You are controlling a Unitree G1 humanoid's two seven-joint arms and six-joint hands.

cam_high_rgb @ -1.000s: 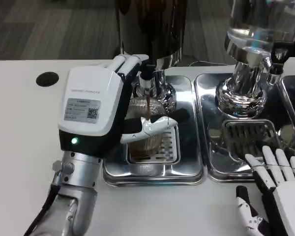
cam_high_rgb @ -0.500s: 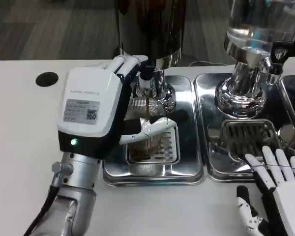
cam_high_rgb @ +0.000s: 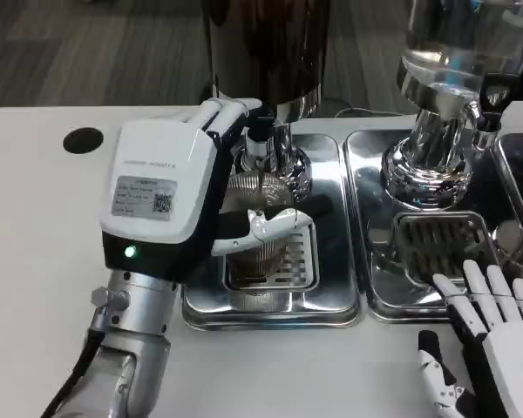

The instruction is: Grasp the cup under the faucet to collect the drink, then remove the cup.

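My left hand [cam_high_rgb: 170, 187] has its fingers on the faucet's black lever, above a clear ribbed cup [cam_high_rgb: 257, 248] that stands on the grate of the left steel drip tray [cam_high_rgb: 270, 309]. The thumb crosses the cup's front and the other fingers reach over the lever above it. The cup sits right under the black-tipped faucet [cam_high_rgb: 260, 139] of the dark drink dispenser [cam_high_rgb: 266, 52]. The hand's white back hides most of the cup's left side. My right hand [cam_high_rgb: 492, 335] rests low at the front right with its fingers spread, holding nothing.
A second dispenser with a clear tank [cam_high_rgb: 449, 52] stands on a chrome base over the right steel tray [cam_high_rgb: 370, 261] with its own grate [cam_high_rgb: 444, 239]. A black round hole [cam_high_rgb: 84, 139] marks the white table at the far left.
The stream of drink seen a second ago falling from the faucet into the cup is gone. My left hand has stayed in place. The right hand is still.
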